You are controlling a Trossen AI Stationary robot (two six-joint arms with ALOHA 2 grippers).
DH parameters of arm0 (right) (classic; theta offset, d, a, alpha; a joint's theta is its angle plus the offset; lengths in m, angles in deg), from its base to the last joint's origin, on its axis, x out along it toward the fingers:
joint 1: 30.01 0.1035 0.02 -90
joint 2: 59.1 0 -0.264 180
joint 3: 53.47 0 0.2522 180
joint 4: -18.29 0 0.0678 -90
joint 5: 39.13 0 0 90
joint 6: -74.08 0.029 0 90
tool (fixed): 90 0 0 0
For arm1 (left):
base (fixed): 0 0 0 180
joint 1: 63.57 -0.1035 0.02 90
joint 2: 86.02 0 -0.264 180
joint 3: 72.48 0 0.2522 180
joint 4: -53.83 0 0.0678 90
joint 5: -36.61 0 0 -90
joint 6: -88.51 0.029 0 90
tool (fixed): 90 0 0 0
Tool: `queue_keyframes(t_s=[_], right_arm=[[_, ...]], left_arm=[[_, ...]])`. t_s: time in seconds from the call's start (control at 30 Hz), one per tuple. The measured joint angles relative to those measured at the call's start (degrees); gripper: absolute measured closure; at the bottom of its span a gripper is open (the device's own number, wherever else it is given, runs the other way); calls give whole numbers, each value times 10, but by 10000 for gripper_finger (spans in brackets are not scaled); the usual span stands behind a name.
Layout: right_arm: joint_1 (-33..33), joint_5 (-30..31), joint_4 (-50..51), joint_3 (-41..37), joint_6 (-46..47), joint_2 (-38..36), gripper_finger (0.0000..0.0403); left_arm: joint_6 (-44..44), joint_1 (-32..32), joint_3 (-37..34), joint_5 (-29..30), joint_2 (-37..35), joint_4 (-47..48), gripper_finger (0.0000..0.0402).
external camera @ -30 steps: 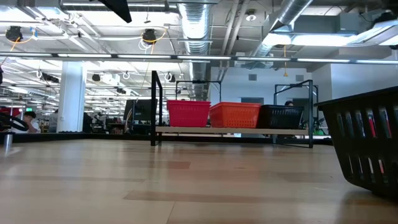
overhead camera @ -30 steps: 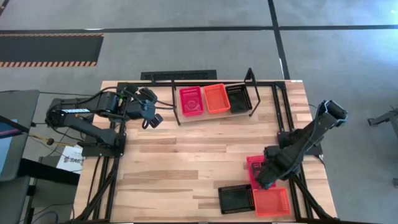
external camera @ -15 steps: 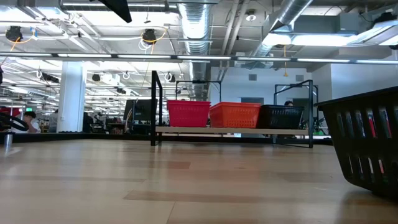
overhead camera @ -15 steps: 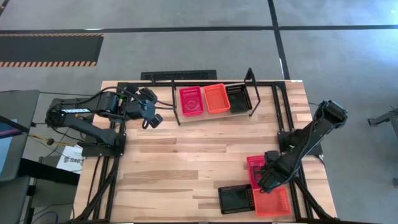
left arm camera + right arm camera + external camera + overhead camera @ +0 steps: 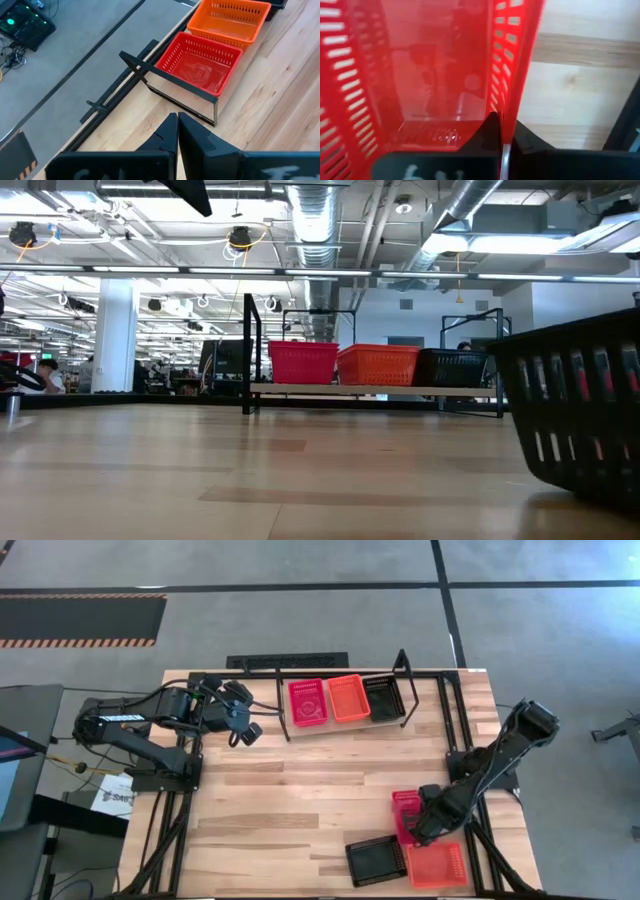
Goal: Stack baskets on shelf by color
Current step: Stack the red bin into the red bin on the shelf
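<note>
My right jaws (image 5: 418,831) are clamped on the wall of the red basket (image 5: 425,70), which sits near the table's (image 5: 300,790) front right corner beside a black basket (image 5: 375,862). My left jaws (image 5: 177,131) rest pressed together near the shelf (image 5: 345,725).

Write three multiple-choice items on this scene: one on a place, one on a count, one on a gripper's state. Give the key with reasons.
1. Where is the right gripper?
A. over the shelf
B. at the loose red basket
C. off the table

2. How many baskets sit on the shelf?
A. one
B. three
C. five

3. The right gripper is:
A. wide open
B. shut on the black basket
C. shut on the red basket's wall

Key: B, the high view shows it at the loose red basket; B, a red, an orange and a black basket stand there; C, the right wrist view shows the fingers pinching the red wall.
</note>
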Motion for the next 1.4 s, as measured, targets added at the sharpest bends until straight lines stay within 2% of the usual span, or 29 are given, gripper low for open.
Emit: queue_keyframes(t_s=[0.23, 0.4, 0.57, 0.7, 0.9, 1.07, 1.2, 1.4], right_arm=[[-67, 8, 36, 4, -66, -54, 396], [-145, 99, 92, 67, -165, -98, 398], [-254, 199, 128, 168, -331, -112, 400], [-360, 212, 101, 242, -511, -95, 400], [-524, 200, 58, 336, -739, -41, 400], [-622, 122, -25, 415, -846, 38, 401], [-657, 70, -58, 482, -883, 118, 401], [-663, 17, -57, 570, -894, 236, 401]], left_arm=[[-4, 0, 0, 0, 0, 0, 401], [-6, 0, 0, -1, 0, 0, 401], [-8, 0, 0, -2, 0, 0, 401], [-8, 0, 0, -2, 0, 0, 401], [0, 0, 0, -19, 0, 11, 401], [-3, 0, 0, -19, 0, 15, 401], [-3, 0, 0, -19, 0, 15, 401], [6, 0, 0, -20, 0, 16, 401]])
